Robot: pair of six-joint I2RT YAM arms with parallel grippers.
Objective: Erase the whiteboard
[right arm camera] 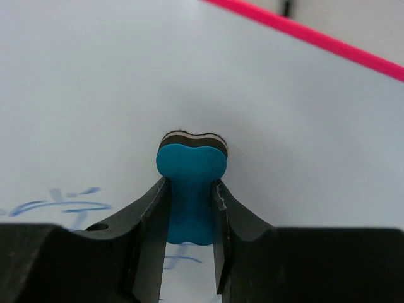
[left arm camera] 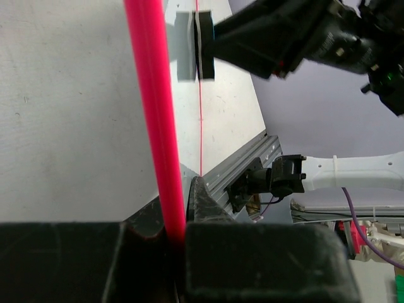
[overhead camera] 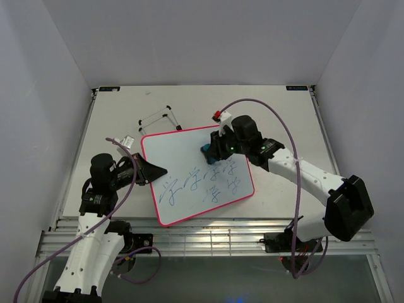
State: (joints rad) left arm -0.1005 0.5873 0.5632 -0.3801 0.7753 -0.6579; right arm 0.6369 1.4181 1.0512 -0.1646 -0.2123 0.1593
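Whiteboard job barely begun: over the pale table [overhead camera: 271, 120], the whiteboard [overhead camera: 183, 158] is held up at a tilt near the front edge, turned at a slant between the two arms, its pink frame [left arm camera: 148, 95] unbroken all round. The upper half of the board shows white and bare; whether that part has been wiped or never carried ink cannot be told from these views. The lower half carries two rows of blue writing [overhead camera: 208, 180], which look untouched, so by this evidence nearly all of the erasing is left to do.

The left gripper [overhead camera: 158, 170] reaches in from the board's left side and, seen from its own wrist camera, is pinched tight on the pink frame, the rail running straight between its jaws [left arm camera: 180, 214]. It appears to be steadying the board rather than cleaning it.

The right gripper [overhead camera: 214, 151] comes in over the far right part of the board, its jaws narrowed on a small blue eraser [right arm camera: 191, 170], gripped by its waist with the rounded end poking forward. From the left wrist view the eraser [left arm camera: 203, 44] sits down at the white surface, meeting its own reflection, so the felt seems to be in contact. It stands just above the first row of writing, not yet on it. A folded wire stand [overhead camera: 158, 120] lies behind the board.
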